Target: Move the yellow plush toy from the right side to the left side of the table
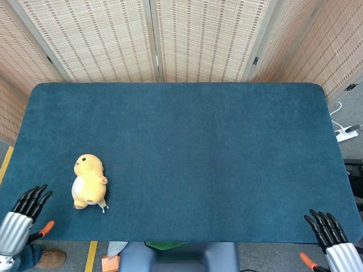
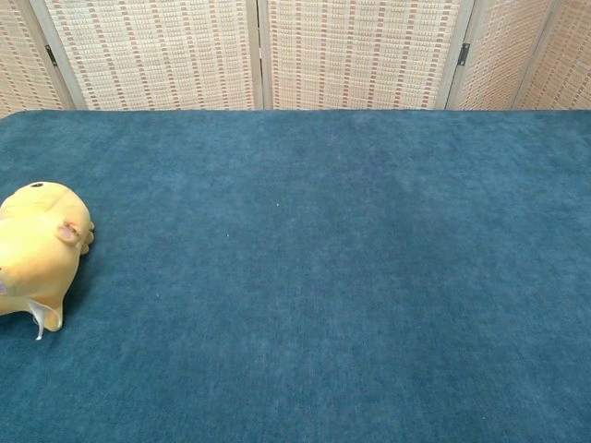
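Observation:
The yellow plush toy [image 1: 88, 183] lies on its side on the left part of the blue table [image 1: 187, 153], head toward the far edge, with a white tag at its bottom end. The chest view has the same toy [image 2: 37, 254] at its left edge. My left hand [image 1: 21, 212] is at the table's near-left corner, well clear of the toy, fingers extended and holding nothing. My right hand [image 1: 334, 235] sits at the near-right corner below the table edge, fingers extended and empty. Neither hand shows in the chest view.
Woven folding screens [image 1: 170, 39] stand behind the table. A white power strip [image 1: 346, 134] lies on the floor to the right. Orange objects [image 1: 109, 263] and a shoe [image 1: 50, 259] lie on the floor below the near edge.

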{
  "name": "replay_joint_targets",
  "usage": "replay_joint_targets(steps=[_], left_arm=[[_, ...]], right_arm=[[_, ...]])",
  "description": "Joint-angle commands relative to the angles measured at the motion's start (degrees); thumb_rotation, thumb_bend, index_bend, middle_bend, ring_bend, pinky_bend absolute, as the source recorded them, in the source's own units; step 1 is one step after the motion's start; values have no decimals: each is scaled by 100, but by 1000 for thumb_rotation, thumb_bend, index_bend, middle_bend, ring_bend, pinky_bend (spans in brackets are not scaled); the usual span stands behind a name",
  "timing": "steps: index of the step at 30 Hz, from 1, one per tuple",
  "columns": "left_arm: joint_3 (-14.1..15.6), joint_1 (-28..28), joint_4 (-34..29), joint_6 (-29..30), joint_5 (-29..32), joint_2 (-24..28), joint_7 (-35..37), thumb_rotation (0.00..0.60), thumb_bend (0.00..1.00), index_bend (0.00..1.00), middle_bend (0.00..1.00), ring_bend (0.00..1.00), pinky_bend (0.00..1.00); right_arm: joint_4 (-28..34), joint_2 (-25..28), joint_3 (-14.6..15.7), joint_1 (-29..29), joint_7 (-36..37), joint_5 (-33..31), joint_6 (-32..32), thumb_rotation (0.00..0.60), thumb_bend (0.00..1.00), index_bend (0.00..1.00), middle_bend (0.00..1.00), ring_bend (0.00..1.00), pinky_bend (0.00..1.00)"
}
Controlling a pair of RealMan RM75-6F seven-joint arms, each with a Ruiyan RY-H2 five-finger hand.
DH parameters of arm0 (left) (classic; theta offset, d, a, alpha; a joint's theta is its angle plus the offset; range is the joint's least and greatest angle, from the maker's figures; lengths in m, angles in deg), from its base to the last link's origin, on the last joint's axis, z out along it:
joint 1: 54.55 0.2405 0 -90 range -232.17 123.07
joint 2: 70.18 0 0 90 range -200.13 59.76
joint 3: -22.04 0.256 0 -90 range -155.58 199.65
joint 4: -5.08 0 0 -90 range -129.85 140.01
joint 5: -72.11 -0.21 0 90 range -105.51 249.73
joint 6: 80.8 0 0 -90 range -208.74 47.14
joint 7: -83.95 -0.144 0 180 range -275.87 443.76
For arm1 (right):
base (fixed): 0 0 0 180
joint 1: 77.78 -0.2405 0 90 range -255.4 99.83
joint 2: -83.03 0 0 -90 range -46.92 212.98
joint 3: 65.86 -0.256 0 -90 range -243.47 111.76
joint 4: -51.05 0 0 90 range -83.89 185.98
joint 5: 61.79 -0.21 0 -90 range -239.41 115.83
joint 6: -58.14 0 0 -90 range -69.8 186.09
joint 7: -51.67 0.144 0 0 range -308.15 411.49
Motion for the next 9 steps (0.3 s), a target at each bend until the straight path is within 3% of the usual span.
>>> replay_joint_targets(steps=[1,5,9], left_arm=[[232,901,-2517,-52,870,1449,-607,600,285,0,0,0,101],[303,1249,-2925,334,641,1435,-1119,600,308,0,3,0,100],[365,1309,-2949,277,380,1393,-1433,600,308,0,11,0,101]], right_arm=[[453,208,-278,-101,-392,-175,-5,600,152,0,0,0,0],[971,311,-741,-120,-1019,-732,2,600,152,0,0,0,0],[1181,378,-782,-86,-1118,-966,126,600,167,0,0,0,0]])
